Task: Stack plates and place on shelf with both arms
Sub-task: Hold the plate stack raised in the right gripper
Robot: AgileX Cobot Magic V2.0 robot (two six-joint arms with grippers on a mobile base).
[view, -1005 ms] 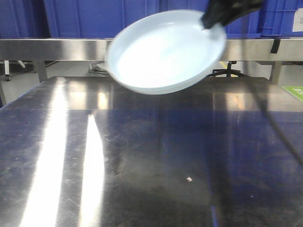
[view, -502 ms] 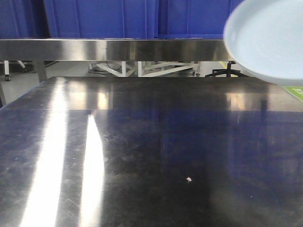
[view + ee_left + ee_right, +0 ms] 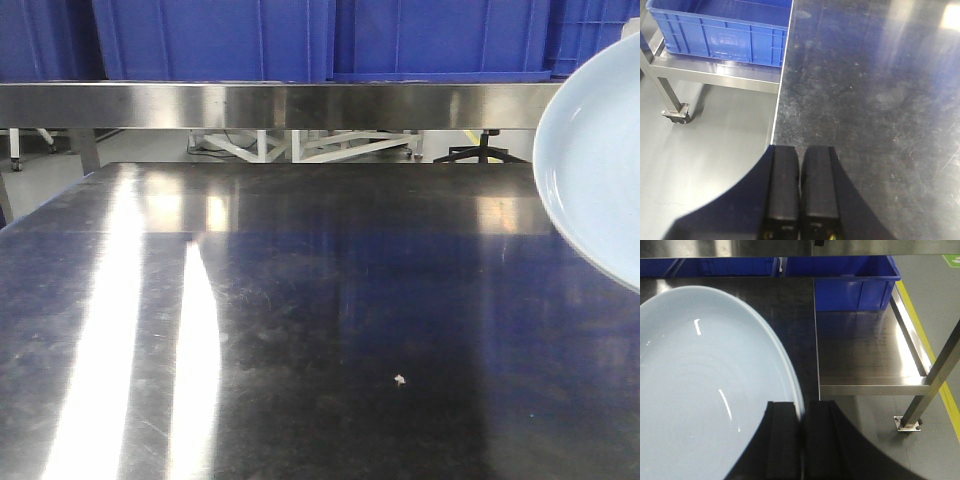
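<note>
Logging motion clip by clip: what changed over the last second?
The plate swung from the upper middle of the front view to its right edge and is now partly out of frame. The right hand grips its rim. The table looks unchanged.

- A pale blue-white round glossy plate [image 3: 597, 170] hangs tilted at the far right, above the stainless steel bench [image 3: 300, 330].
- Its rim sits between the fingers of the right gripper [image 3: 801, 407].
- Behind the bench, blue plastic crates [image 3: 330, 40] stand on a steel shelf [image 3: 280, 104].
- The left gripper [image 3: 800, 152] is over the bench's edge, with another blue plastic crate [image 3: 725, 30] on a low steel rack [image 3: 715, 75] beside the bench.
</note>
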